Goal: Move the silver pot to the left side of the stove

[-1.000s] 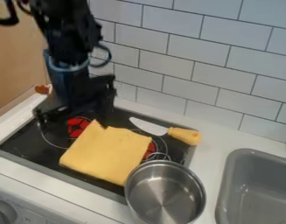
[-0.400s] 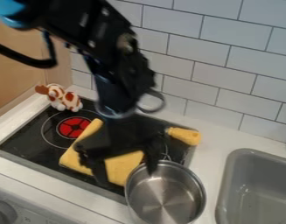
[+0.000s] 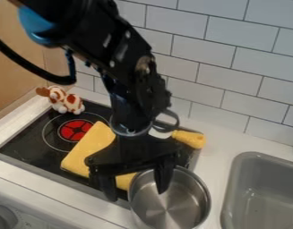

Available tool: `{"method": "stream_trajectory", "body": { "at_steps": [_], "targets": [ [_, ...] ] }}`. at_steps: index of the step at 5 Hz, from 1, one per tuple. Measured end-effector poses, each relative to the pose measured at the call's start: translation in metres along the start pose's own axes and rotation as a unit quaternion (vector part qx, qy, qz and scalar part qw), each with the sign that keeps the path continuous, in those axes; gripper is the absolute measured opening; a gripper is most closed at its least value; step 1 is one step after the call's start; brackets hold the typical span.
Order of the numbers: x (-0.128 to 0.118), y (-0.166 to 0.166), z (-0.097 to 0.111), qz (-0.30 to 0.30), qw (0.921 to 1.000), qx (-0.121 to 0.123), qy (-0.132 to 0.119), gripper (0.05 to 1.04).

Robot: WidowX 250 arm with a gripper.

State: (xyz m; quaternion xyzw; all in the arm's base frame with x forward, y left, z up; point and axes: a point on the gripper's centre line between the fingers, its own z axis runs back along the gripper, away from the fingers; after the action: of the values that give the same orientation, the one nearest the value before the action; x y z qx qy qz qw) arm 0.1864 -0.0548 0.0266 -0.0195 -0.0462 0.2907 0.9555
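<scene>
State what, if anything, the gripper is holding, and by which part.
Nothing is held: the gripper is open, its fingers spread, one seen over the inside of the silver pot, the other outside its rim.

- White rectangular tiles in staggered rows, with dark grout lines, cover the back wall [image 3: 232, 58]
- A light tan, wood-toned panel [image 3: 14, 58] stands at the left, meeting the tiles at a corner
- A white countertop [image 3: 219, 154] runs along the foot of the wall
- A grey sink [image 3: 257, 155] with rounded corners sits in it at the right
- Soft light glints inside the basin
</scene>
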Motion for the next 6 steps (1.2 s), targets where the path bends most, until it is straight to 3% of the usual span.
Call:
{"method": "stream_trajectory", "body": {
  "at_steps": [1, 4, 6],
  "targets": [
    [0.007, 0.009, -0.001, 0.027, 0.9996, 0.004, 0.000, 1.000],
    [-0.001, 0.009, -0.027, 0.017, 0.9991, 0.025, 0.030, 0.965],
    [-0.001, 0.004, -0.028, 0.008, 0.9996, 0.018, 0.020, 0.350]
  ]
}}
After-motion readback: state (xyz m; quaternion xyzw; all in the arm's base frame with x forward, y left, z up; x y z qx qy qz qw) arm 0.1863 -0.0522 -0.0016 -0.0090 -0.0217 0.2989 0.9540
